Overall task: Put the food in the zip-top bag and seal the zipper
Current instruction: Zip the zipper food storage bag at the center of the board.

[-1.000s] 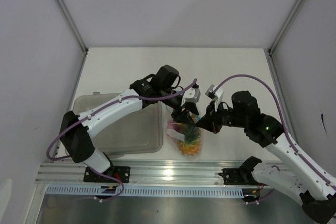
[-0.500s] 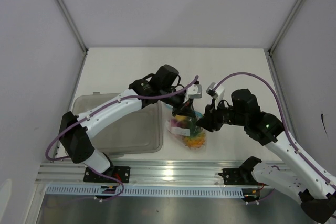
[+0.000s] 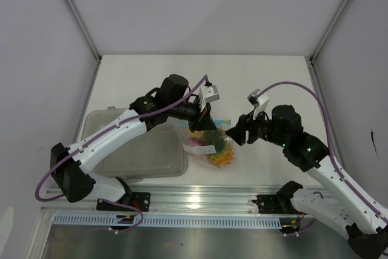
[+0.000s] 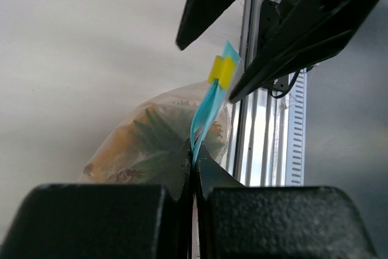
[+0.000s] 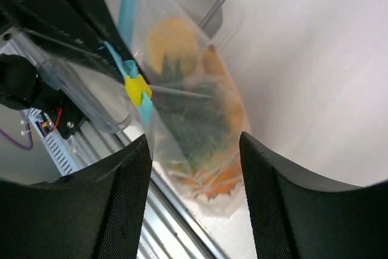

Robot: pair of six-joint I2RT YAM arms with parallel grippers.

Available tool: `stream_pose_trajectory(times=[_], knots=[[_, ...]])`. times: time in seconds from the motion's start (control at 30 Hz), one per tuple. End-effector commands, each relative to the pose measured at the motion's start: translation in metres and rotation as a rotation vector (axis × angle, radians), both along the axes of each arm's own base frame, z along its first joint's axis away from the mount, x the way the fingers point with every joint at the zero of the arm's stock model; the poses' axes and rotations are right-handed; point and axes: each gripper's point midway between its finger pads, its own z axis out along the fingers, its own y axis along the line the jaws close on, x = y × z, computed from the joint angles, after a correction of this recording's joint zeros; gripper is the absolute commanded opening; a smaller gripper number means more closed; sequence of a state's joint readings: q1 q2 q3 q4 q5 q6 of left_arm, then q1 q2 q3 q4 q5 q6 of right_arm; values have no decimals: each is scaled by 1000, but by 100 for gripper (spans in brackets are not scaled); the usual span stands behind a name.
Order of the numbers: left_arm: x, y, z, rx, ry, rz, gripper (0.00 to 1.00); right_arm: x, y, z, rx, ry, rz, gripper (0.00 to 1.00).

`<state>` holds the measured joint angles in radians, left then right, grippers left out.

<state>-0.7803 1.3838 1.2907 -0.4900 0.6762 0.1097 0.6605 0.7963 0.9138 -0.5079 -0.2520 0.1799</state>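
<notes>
We are seeing the left gripper [image 4: 194, 157] pinching the zipper [image 4: 205, 113], its jaws pressed together on the light-blue strip at the mouth of the zip-top bag [image 3: 209, 144]; the strip is rising out of that grip to a yellow slider [image 4: 221, 71] at its far end. The right gripper [image 5: 193, 139] is standing with its fingers spread and is gripping nothing; in the left wrist view its two black fingers are sitting either side of the slider, close to it but apart from it. The food [image 5: 182, 53] is lying inside the bag; through the crinkled plastic we are making out orange pieces and the spiky green leaves. From above, the bag is sitting between the two grippers, just beside the right edge of the grey tub [image 3: 145, 150] and near the rail [image 3: 194, 201] at the front of the table [image 3: 200, 77]; its lower end seems to be resting on the table, though the overhead view is too coarse for us to be sure.
</notes>
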Motion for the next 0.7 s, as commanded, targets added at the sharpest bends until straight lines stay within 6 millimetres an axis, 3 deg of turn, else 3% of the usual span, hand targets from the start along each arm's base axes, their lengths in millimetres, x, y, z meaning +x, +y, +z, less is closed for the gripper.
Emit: stream_pose_trajectory(times=[0.0, 0.1, 0.23, 0.47, 0.67], knots=[[-4, -1, 19, -61, 30, 19, 0, 20, 11, 8, 87, -71, -33, 61], [-8, -3, 20, -70, 59, 2, 1, 19, 21, 7, 142, -120, 21, 60], [-7, -4, 17, -60, 74, 12, 1, 7, 34, 19, 228, -143, 119, 56], [-9, -5, 14, -62, 105, 12, 1, -7, 50, 15, 253, -103, 258, 46], [-8, -6, 19, -79, 97, 12, 1, -11, 55, 3, 224, -54, 314, 21]])
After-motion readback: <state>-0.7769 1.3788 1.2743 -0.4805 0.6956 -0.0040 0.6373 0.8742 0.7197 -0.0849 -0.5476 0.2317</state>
